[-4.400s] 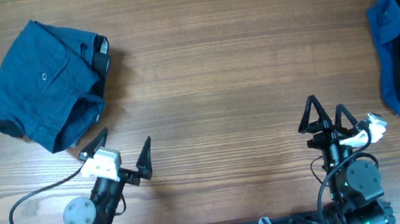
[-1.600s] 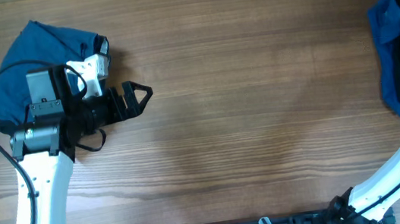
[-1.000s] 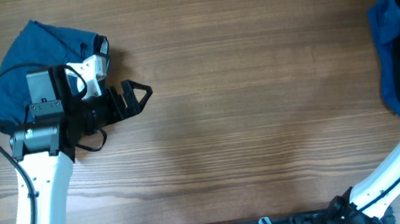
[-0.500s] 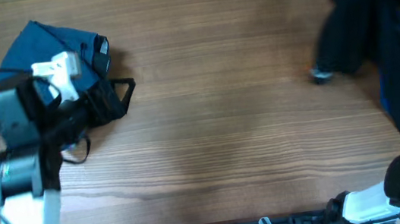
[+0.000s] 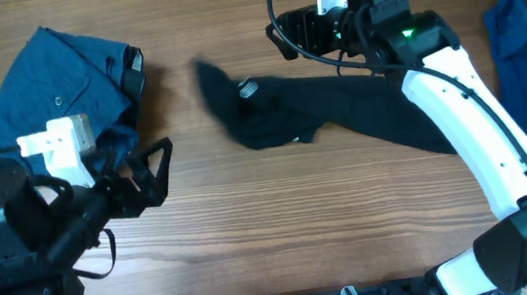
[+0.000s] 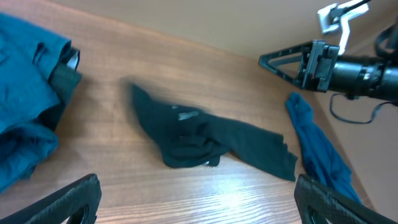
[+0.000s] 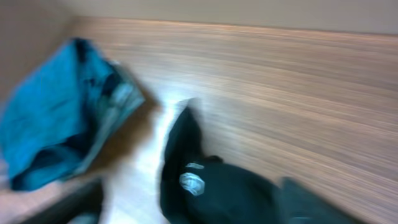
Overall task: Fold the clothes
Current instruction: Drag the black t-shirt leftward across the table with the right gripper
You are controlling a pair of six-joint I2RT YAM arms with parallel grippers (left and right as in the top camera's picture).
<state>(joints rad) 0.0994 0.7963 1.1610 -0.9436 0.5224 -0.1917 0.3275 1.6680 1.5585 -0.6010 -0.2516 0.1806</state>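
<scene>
Nearest the robot, the left gripper (image 5: 151, 171) has been pulled back from over the dark-blue buttoned shirt (image 5: 47, 104). It is now held just in front of that shirt, with its fingers spread wide and nothing between them. The dark-blue buttoned shirt is left in a folded bundle, so that one looks done. To the right of the dark-blue buttoned shirt, a little apart from it, the black shirt (image 5: 340, 113) is now laid on the wooden table (image 5: 304, 233). Half a second ago it was being carried through the air, much farther to the right. It has been let go, so the next piece of clothing has been brought to the open spot, but no fold has been made in it yet. It is seen as a long, crumpled strip. It is bunched up at the end closer to the dark-blue buttoned shirt, with one pointed tip sticking out and a small white logo (image 5: 247, 89) facing up. It will likely need to be spread flat first. Farther back, the right gripper (image 5: 288, 36) is held above the black shirt with its fingers apart and empty, though its wrist view is blurred. Far to the right of the dark-blue buttoned shirt, a bright-blue garment (image 5: 524, 55) is left waiting.
</scene>
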